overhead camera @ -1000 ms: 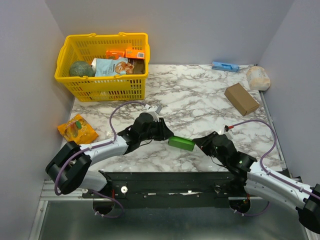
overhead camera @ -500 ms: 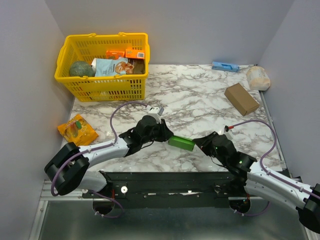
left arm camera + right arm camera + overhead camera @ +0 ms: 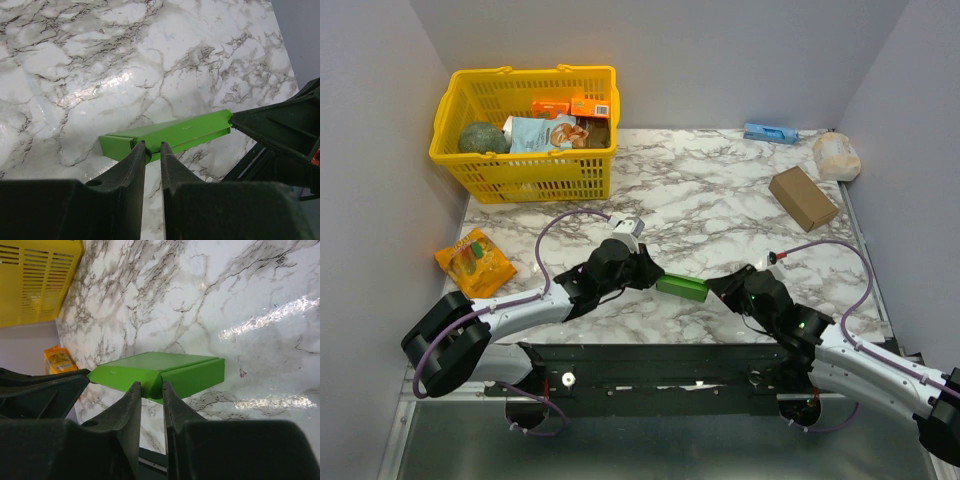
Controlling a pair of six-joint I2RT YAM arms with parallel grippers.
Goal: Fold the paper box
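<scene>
**Marble bench: paper box pinched at both ends**

A white, grey-veined marble bench (image 3: 720, 190) sits between plain grey walls. The paper box (image 3: 682, 287) is at the near middle of it, just ahead of the arm bases and between the two grippers. It is a flat, bright green oblong. In the top view its long axis runs left to right across the bench, and the left end lies a little farther from the bases than the right. It does not rest on the marble but is held up above it.

At the far left corner stands a yellow basket (image 3: 525, 160). It holds small orange packets (image 3: 572, 106), a pale blue pouch (image 3: 542, 132) and a round grey-green thing (image 3: 478, 138). An orange snack bag (image 3: 475, 260) lies on the bench just in front of the basket. Toward the far right there is a brown cardboard box (image 3: 803, 197), a blue item (image 3: 770, 132) and a white bundle (image 3: 837, 155), all well apart from the green card.

The left gripper (image 3: 152, 150) is clenched on the left end of the paper box, its fingers (image 3: 131, 165) a narrow slit apart with green card between them. The right gripper (image 3: 151, 390) clamps the opposite end in the same way, pinching a folded edge.
</scene>
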